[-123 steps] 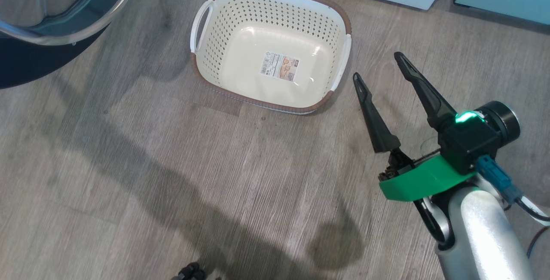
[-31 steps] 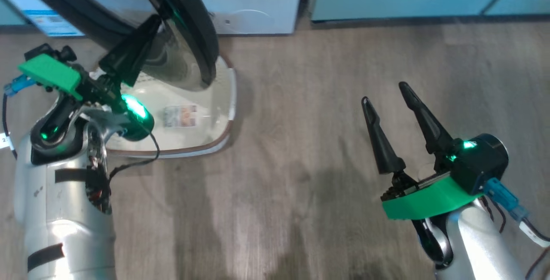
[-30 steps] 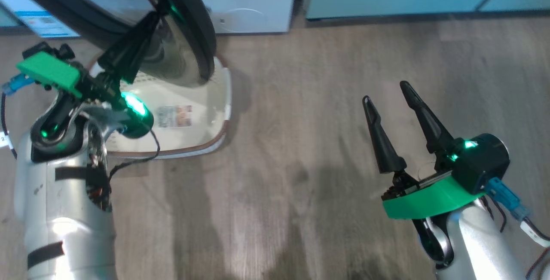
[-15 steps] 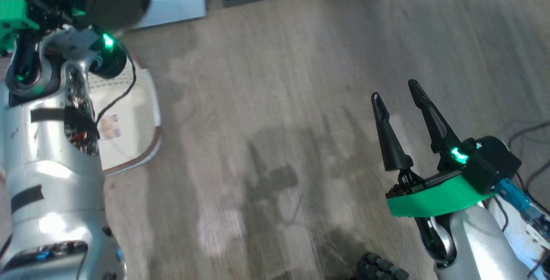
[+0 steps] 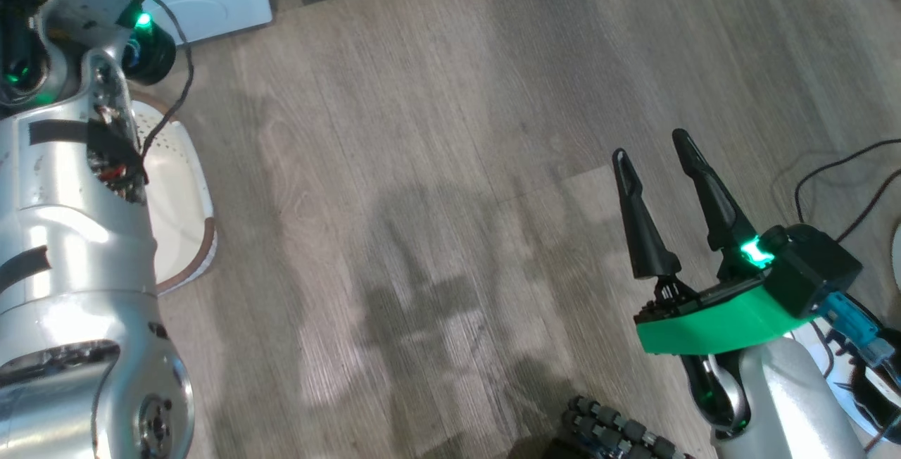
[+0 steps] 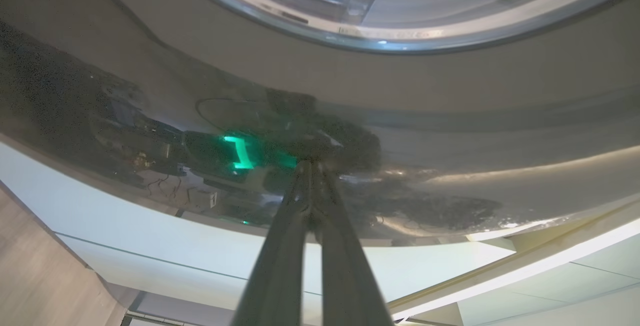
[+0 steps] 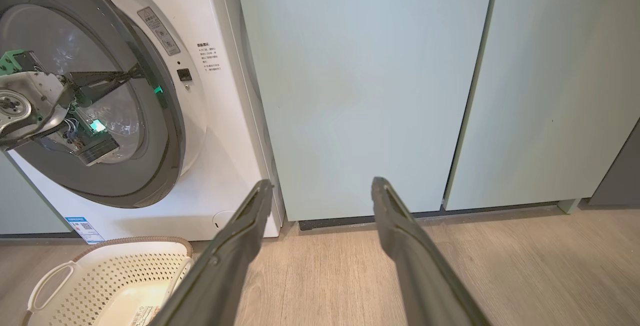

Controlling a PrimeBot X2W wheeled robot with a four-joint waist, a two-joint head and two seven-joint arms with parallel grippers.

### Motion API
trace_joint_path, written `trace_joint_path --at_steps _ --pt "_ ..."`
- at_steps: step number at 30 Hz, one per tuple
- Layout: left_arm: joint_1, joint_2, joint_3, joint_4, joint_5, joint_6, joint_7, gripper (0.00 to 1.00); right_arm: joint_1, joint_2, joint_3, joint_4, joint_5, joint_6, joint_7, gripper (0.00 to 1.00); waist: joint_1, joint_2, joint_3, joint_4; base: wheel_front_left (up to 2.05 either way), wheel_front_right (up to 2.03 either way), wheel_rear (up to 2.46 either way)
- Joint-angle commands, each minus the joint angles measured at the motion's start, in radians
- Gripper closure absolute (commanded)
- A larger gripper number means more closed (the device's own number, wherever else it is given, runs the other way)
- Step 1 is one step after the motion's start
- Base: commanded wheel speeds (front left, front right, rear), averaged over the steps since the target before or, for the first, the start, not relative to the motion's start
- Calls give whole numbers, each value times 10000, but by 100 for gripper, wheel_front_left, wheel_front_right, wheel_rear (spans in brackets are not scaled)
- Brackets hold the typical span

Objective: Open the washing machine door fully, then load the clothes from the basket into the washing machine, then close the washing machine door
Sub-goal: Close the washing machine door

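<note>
The washing machine door (image 7: 165, 131), black-rimmed with domed glass, lies close against the white washing machine (image 7: 220, 116); I cannot tell whether it is latched. My left gripper (image 7: 140, 69) is shut with nothing in it, its joined tips (image 6: 310, 166) pressed on the door's glossy rim (image 6: 450, 116). The white perforated basket (image 7: 110, 276) sits on the floor below the door, showing its bare floor and label. Its edge (image 5: 190, 219) peeks past my left arm (image 5: 77, 234). The clothes are out of view. My right gripper (image 5: 650, 146) hovers open over the floor, far right of the basket.
Pale teal cabinets (image 7: 360, 91) stand right of the machine. Black cables (image 5: 845, 170) lie on the wooden floor at the far right. My base's wheel (image 5: 619, 434) shows at the bottom edge. Bare floor (image 5: 422, 163) stretches between the basket and the right gripper.
The head camera has swung right, so the basket and machine slid to the left edge. The door, a second ago angled out over the basket, now lies near the machine's front. The right gripper stays open.
</note>
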Motion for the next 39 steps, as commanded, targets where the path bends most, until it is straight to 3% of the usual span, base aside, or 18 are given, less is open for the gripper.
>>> trace_joint_path --at_steps 1,11,19,21,26,30,32,33,35,39 --pt "-276 337 18 -203 74 -130 144 100 -32 13 112 -366 20 0 -91 0 0 0 -47 87 0 0 0" --pt "972 204 -678 351 343 -721 1038 100 21 13 -89 -296 -249 0 -92 0 0 0 -915 1150 0 0 0" --pt "3337 127 -2167 -1031 1377 -958 1660 100 207 13 -462 -94 -570 0 -93 0 0 0 -1976 2389 0 0 0" --pt "4040 384 -2765 -1830 2244 -989 1541 100 275 13 -542 -52 -639 0 -93 0 0 0 -2219 2716 0 0 0" --pt "5947 1671 -4577 -4406 5466 -1019 116 100 400 13 -692 -18 -782 0 -59 0 0 0 -2742 3480 0 0 0" --pt "7004 2460 -5080 -5455 7421 -954 -1149 100 494 13 -740 -86 -926 0 84 0 0 0 -3102 4092 0 0 0" --pt "7327 2927 -5297 -5849 8747 -672 -1936 100 551 13 -753 -135 -997 0 165 0 0 0 -3266 4372 0 0 0" --pt "7327 2927 -5297 -5849 8747 -672 -1936 100 551 13 -753 -135 -997 0 165 0 0 0 -3266 4372 0 0 0" --pt "7668 3188 -5457 -6149 9893 -267 -2662 100 600 13 -757 -186 -1033 0 242 0 0 0 -3409 4607 0 0 0" --pt "8411 2944 -4974 -6862 11071 563 -3204 100 670 13 -728 -311 -1024 0 364 0 0 0 -3609 4948 0 0 0"
